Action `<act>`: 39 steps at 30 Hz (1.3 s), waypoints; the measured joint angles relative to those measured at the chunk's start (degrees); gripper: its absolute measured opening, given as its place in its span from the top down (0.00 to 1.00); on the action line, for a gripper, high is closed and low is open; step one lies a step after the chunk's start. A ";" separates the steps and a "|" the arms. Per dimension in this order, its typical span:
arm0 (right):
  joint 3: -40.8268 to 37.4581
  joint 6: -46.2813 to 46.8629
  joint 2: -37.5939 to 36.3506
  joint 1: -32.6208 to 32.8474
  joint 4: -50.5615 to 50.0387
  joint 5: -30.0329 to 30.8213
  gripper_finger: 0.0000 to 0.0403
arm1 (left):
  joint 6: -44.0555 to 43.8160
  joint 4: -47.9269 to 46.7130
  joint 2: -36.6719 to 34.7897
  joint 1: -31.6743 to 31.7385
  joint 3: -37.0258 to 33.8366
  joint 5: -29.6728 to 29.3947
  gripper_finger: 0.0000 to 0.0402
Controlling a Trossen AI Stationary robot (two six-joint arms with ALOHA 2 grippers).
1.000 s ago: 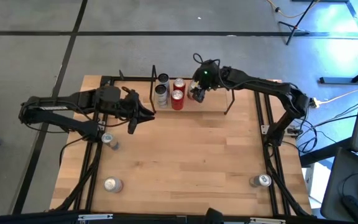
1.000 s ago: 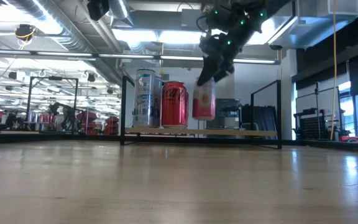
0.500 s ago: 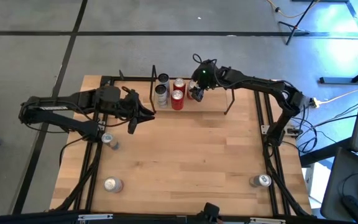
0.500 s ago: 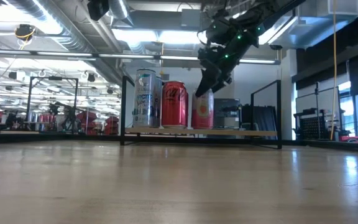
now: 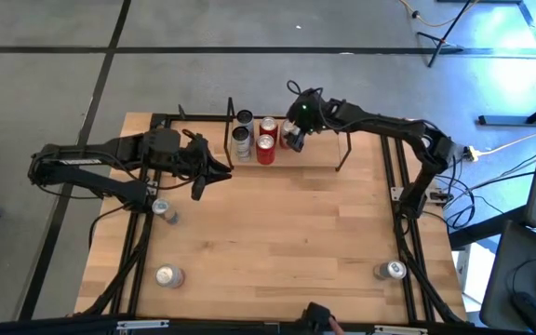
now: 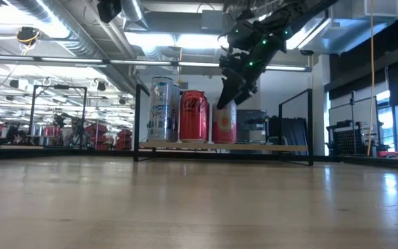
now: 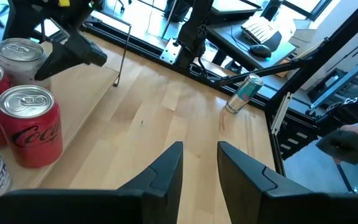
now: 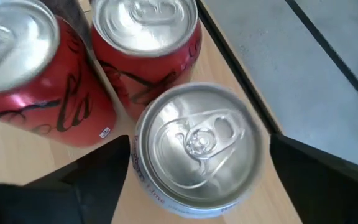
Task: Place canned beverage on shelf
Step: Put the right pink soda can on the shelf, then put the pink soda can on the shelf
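Note:
My right gripper [image 6: 232,88] is over the shelf [image 6: 268,146], open around a pale pink can [image 6: 224,124] with a silver top [image 8: 197,140]. The can stands right beside a red can [image 6: 193,116]. In the high view my right gripper [image 5: 293,138] covers the pale pink can. Two red cans [image 5: 266,147] and two silver cans [image 5: 241,138] stand on the shelf board [image 5: 319,154]. My left gripper [image 5: 214,172] is nearly shut and empty, above the table just left of the shelf; its fingers frame bare wood in the left wrist view [image 7: 201,168]. My right gripper straddles the pale pink can with its two fingers [image 8: 107,171], one on each side of the can's upper wall [image 8: 143,177] just below the rim. The fingers come from above, slanting down. The can is upright, its base at the shelf board [image 6: 224,142].
Three cans lie on the table: two near the left rail [image 5: 164,210] [image 5: 167,276] and one at the near right [image 5: 389,271]. Black rails run along both table sides [image 5: 400,200]. The shelf board is bare to the right of the pale pink can [image 6: 275,146].
My right gripper has gone down and a little toward the table's left with the pale pink can. The can was tilted and clear of the shelf board; it now stands upright at the board, close against the red can.

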 joint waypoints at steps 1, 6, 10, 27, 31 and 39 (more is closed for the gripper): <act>1.09 -0.79 -0.08 0.00 -1.37 0.00 0.06 | 0.00 0.00 0.00 0.00 0.00 0.00 0.77; 9.07 -2.46 -1.76 0.07 -13.30 -0.40 0.01 | -0.23 -0.06 0.00 0.00 0.00 0.26 0.72; 16.77 0.11 -4.56 1.14 -25.56 -2.00 0.02 | -1.61 -0.12 0.42 0.18 0.00 0.54 0.60; 23.64 13.31 -15.47 30.04 -37.84 -1.35 0.02 | -0.41 8.67 3.23 -0.32 -0.02 -3.77 0.36; 20.94 16.68 -15.47 37.17 -38.11 2.52 0.02 | -6.08 8.93 3.43 -5.70 -0.02 2.13 0.36; 13.98 24.44 -16.34 48.45 -38.65 9.16 0.02 | -25.77 1.73 5.21 -19.88 -0.02 1.51 0.36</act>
